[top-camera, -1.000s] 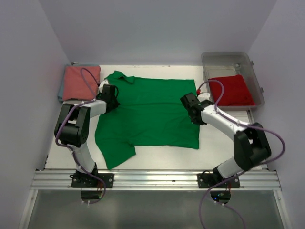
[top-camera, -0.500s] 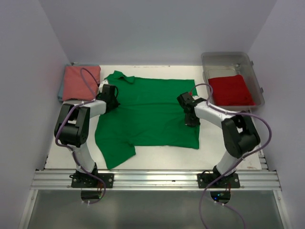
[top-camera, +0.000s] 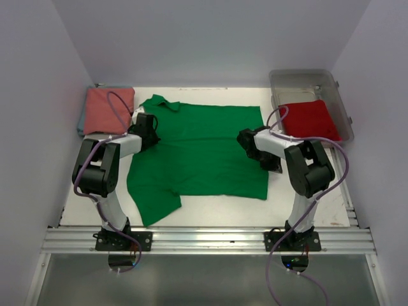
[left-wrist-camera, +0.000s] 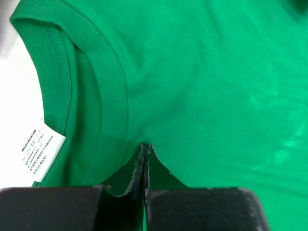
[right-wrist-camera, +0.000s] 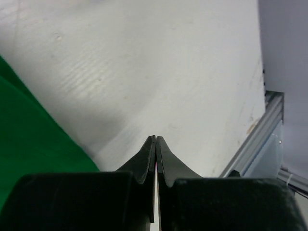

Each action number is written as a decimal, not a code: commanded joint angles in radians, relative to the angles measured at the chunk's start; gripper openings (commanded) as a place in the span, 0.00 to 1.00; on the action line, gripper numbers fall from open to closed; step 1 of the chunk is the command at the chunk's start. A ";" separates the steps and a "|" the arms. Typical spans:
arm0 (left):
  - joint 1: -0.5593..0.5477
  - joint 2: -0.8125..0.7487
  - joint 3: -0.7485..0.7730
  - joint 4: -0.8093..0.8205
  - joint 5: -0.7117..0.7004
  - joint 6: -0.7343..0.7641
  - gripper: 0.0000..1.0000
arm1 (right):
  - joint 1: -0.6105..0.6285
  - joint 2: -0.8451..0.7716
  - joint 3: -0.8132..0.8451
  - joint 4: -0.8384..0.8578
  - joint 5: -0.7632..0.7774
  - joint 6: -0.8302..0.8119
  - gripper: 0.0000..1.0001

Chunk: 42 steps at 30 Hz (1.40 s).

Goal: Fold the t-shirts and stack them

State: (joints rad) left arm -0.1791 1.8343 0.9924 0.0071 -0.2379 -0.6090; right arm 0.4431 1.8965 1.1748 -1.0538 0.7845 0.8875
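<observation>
The green t-shirt [top-camera: 204,153] lies spread flat across the table, collar at the far left. My left gripper [top-camera: 152,132] is shut, its tips [left-wrist-camera: 145,147] pressed down on the green cloth [left-wrist-camera: 216,72] just beside the collar band. My right gripper [top-camera: 275,164] is shut and holds nothing. It hovers [right-wrist-camera: 156,139] over bare white table just off the shirt's right hem [right-wrist-camera: 29,125]. A folded salmon-pink t-shirt [top-camera: 108,109] lies at the far left corner. A folded red t-shirt [top-camera: 309,120] sits in a clear bin [top-camera: 319,80].
The clear plastic bin stands at the far right corner against the wall. A white care label [left-wrist-camera: 41,151] shows inside the green collar. A metal rail [right-wrist-camera: 255,144] edges the table near my right gripper. White walls close in three sides.
My right arm has folded in toward its base, and its gripper has turned from over the shirt's right edge to just off the hem. The left arm has not moved.
</observation>
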 commanded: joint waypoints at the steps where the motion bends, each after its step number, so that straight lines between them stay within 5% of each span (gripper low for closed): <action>1: 0.012 -0.010 -0.044 -0.085 0.015 0.015 0.00 | 0.022 -0.121 0.031 -0.164 0.194 0.179 0.00; 2: 0.012 -0.023 -0.049 -0.072 0.034 0.021 0.00 | 0.046 -0.240 0.014 -0.076 0.184 0.092 0.00; 6: 0.012 -0.136 -0.077 -0.022 0.121 0.029 0.00 | 0.057 -0.597 -0.193 0.415 -0.321 -0.322 0.00; 7: 0.012 -0.154 -0.078 -0.024 0.124 0.025 0.00 | 0.057 -0.644 -0.269 0.487 -0.540 -0.352 0.00; 10: 0.009 -0.231 -0.095 -0.044 0.161 -0.003 0.00 | 0.057 -0.682 -0.294 0.528 -0.680 -0.306 0.00; 15: -0.025 -0.386 -0.132 -0.180 0.164 -0.032 0.02 | 0.059 -0.577 -0.302 0.419 -0.628 -0.276 0.00; 19: -0.066 -0.524 -0.204 -0.278 0.172 -0.051 0.31 | 0.068 -0.530 -0.343 0.345 -0.539 -0.208 0.04; 21: -0.089 -0.610 -0.227 -0.385 0.172 -0.048 0.48 | 0.071 -0.550 -0.371 0.353 -0.550 -0.202 0.22; 22: -0.105 -0.641 -0.254 -0.425 0.170 -0.046 0.53 | 0.075 -0.562 -0.397 0.354 -0.547 -0.188 0.39; 24: -0.128 -0.726 -0.300 -0.546 0.179 -0.063 0.62 | 0.077 -0.608 -0.428 0.359 -0.553 -0.186 0.51; 28: -0.202 -0.865 -0.371 -0.705 0.209 -0.174 0.67 | 0.078 -0.666 -0.455 0.363 -0.574 -0.183 0.66; 33: -0.309 -0.903 -0.370 -0.878 0.242 -0.337 0.67 | 0.078 -0.654 -0.471 0.403 -0.617 -0.188 0.68; 42: -0.480 -0.779 -0.207 -1.166 0.143 -0.420 0.70 | 0.078 -0.616 -0.489 0.466 -0.685 -0.208 0.68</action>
State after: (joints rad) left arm -0.6144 0.9981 0.6865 -1.0176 -0.0433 -0.9764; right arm 0.5171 1.2774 0.7002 -0.6277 0.1406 0.6872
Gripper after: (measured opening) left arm 0.694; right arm 0.680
